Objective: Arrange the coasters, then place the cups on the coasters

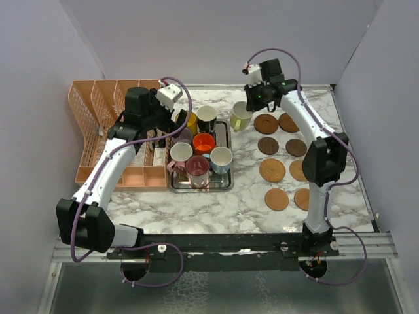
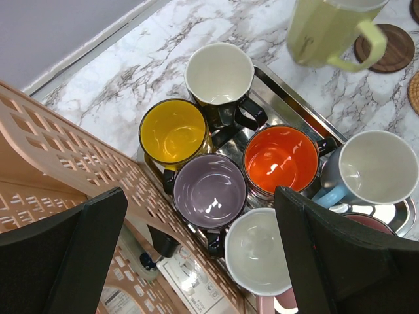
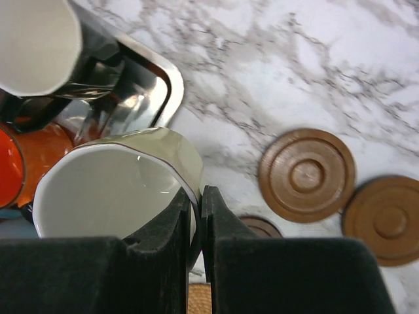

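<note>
My right gripper [image 1: 247,108] [image 3: 198,203] is shut on the rim of a pale cream cup [image 1: 239,118] [image 3: 111,190] [image 2: 324,29]. It holds the cup above the marble, between the steel tray [image 1: 224,134] [image 3: 157,91] and the coasters. Several brown coasters [image 1: 266,123] [image 3: 306,175] lie in two columns on the right. The tray holds the yellow [image 2: 173,131], black [image 2: 219,73], purple [image 2: 209,190], orange [image 2: 281,159], light blue [image 2: 378,167] and white [image 2: 258,252] cups, plus a maroon one [image 1: 197,167]. My left gripper [image 1: 171,127] [image 2: 201,203] hovers open over the tray's left side, above the purple cup.
A pink plastic rack [image 1: 105,124] [image 2: 65,170] with dividers stands just left of the tray, close under my left fingers. White walls close the back and sides. Bare marble [image 1: 196,206] runs along the front of the tray and the coasters.
</note>
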`<state>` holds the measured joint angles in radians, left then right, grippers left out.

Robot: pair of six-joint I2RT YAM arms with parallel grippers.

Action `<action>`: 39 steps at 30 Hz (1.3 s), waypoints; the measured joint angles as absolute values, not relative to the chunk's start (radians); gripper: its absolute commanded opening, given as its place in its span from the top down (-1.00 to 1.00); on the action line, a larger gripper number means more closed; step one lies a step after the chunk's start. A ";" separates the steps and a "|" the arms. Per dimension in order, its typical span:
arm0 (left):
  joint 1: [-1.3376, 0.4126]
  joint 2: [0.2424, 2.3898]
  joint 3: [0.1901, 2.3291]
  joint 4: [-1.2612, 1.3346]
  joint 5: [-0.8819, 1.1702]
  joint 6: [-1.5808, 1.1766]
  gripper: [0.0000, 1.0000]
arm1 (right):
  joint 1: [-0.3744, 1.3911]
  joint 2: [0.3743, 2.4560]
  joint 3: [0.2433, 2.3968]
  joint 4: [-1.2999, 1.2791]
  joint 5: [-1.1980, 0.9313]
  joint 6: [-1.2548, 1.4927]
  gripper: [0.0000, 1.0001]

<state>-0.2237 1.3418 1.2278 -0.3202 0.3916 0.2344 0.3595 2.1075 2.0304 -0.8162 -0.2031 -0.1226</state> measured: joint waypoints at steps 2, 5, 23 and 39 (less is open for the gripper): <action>-0.224 1.342 1.228 -0.323 0.391 0.234 -0.98 | 0.310 2.064 2.006 -0.816 -0.203 -0.119 0.99; -0.224 1.341 1.228 -0.323 0.391 0.234 -0.98 | 0.255 2.033 2.000 -0.815 -0.203 -0.116 0.99; -0.224 1.307 1.227 -0.323 0.395 0.246 -0.98 | 0.114 2.145 2.030 -0.815 -0.131 -0.120 0.99; -0.224 1.305 1.215 -0.323 0.405 0.247 -0.98 | -0.087 2.211 2.109 -0.836 -0.128 -0.145 0.99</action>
<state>-0.2245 1.3052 1.2152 -0.3233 0.4046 0.2466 -0.0872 2.2108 2.1094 -0.8356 -0.1284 -0.1452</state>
